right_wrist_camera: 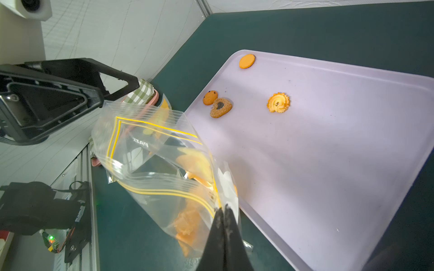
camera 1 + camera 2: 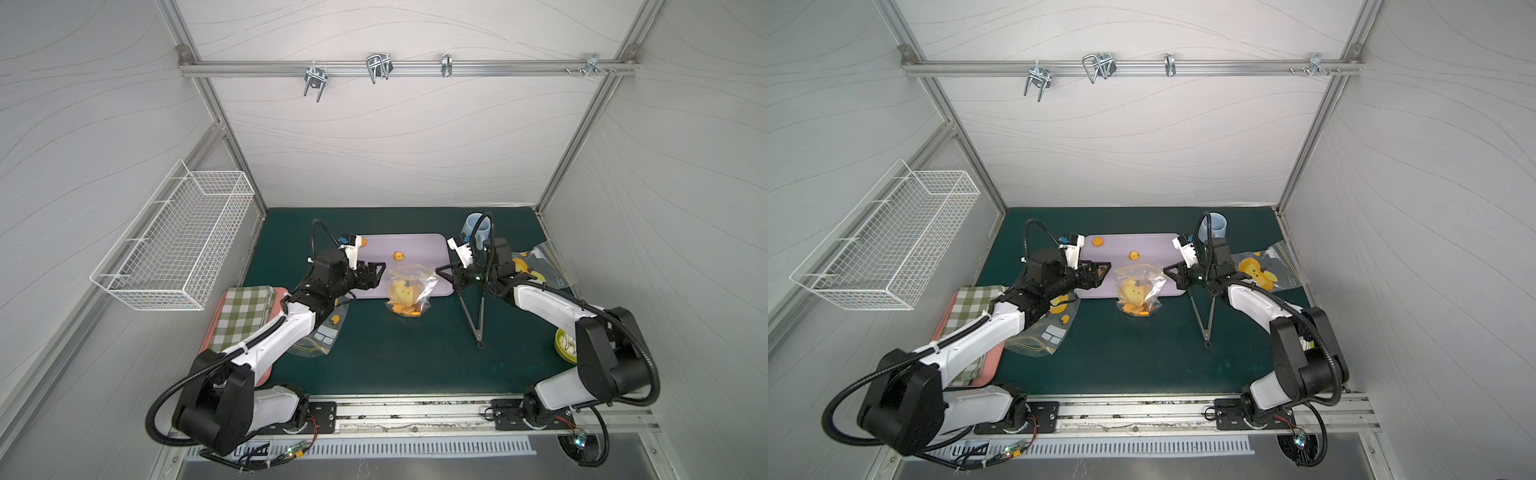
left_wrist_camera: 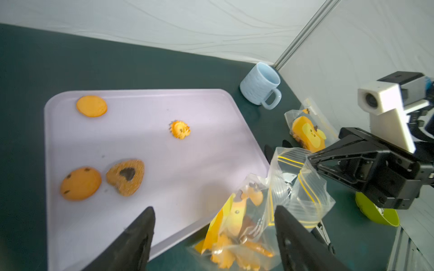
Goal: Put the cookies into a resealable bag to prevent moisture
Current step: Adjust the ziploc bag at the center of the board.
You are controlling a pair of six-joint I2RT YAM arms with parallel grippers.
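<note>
- Top views both show the bag (image 2: 409,291), clear with yellow zip lines, in the middle of the green mat (image 2: 395,361). Its bottom sits on the mat at the 6 o'clock edge of the pale tray (image 2: 419,245), and its mouth is up, over that edge.
- The cookies (image 2: 404,308): a heap of orange-golden ones lies in the bottom of the bag, below a pale yellow picture printed on it.
- Four more lie on the tray, outside the bag, and the left wrist view shows them all. They are a plain round cookie (image 3: 91,106), a flower cookie (image 3: 180,129), a chip cookie (image 3: 80,183) and a heart cookie (image 3: 125,176) with a dark middle. The last two lie side by side.
- The right gripper (image 1: 222,208), at 3 o'clock of the bag, is clenched on the bag's rim by the zip line and holds that corner up.
- The left gripper (image 3: 214,208), at 9 o'clock of the bag, has its jaws spread wide and grips nothing. Its tips are just beside the bag's other top corner; whether they touch it cannot be told.
- Grey metal tongs (image 2: 480,343) lie on the mat at 4 o'clock of the bag, partly under the right arm.
- A light blue mug (image 2: 471,226) stands at 1 o'clock of the tray.
- A checked cloth (image 2: 245,309) lies at 8 o'clock of the mat, and a green bowl (image 2: 559,347) at 4 o'clock.
- A spare bag (image 2: 320,338) lies flat under the left arm. A second spare bag (image 2: 548,270) lies at 2 o'clock of the mat.
</note>
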